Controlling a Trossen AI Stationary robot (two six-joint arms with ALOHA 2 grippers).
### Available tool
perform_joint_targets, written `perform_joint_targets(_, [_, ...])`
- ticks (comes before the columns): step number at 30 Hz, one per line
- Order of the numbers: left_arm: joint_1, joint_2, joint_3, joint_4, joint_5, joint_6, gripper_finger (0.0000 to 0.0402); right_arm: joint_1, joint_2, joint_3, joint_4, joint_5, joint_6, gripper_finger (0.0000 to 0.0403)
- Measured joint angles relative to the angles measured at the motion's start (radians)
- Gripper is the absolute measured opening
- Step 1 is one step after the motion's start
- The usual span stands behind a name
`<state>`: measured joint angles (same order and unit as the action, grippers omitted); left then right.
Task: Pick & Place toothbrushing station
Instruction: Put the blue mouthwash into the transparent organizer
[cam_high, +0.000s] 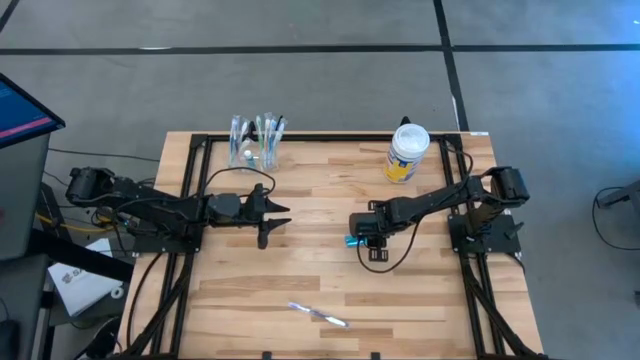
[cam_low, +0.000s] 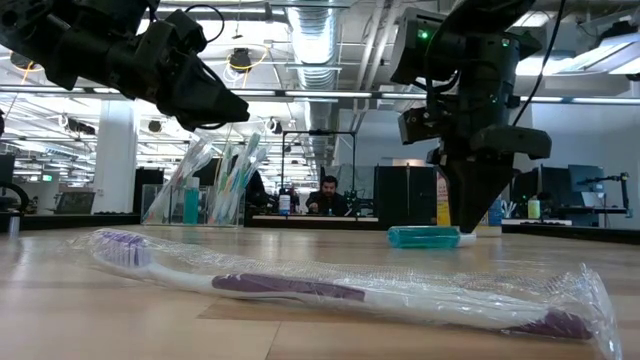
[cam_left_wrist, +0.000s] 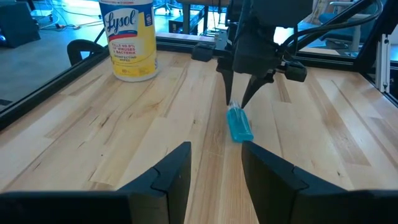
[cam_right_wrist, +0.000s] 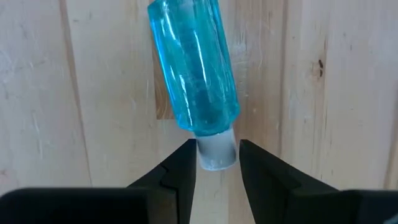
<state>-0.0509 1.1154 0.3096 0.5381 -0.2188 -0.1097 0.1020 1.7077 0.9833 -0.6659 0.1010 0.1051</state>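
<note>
Nearest the low camera, a wrapped toothbrush (cam_low: 330, 290) with purple trim lies flat on the wooden surface (cam_high: 420, 290), alone at the front edge; farther in, at mid-surface, the small teal-blue bottle (cam_right_wrist: 194, 68) lies on its side, its white cap (cam_right_wrist: 216, 151) sitting between the two fingers of the right hand (cam_right_wrist: 216, 163), which points straight down over it; the fingers stand apart on either side of the cap, and whether they press it I cannot tell; the left hand (cam_high: 272, 217) hangs above the surface well apart from the bottle, fingers apart, holding nothing; at the far edge stand the clear cup of toothbrushes (cam_high: 257, 143) on the left and a yellow-labelled Lysol canister (cam_high: 407, 153) on the right; beyond the surface, a person (cam_low: 326, 197) sits in the room.
</note>
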Motion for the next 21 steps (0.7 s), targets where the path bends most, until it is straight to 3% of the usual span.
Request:
perform_joint_targets(11, [0.0,0.0,-0.005,-0.002,0.0,0.0,0.0135,0.002,0.096,0.006,0.011,-0.033,0.008,0.0113])
perform_joint_targets(21, [0.002,0.0,-0.038,0.008,-0.021,0.0,0.0135,0.004,0.085,0.014,0.006,-0.029,0.037,0.0091])
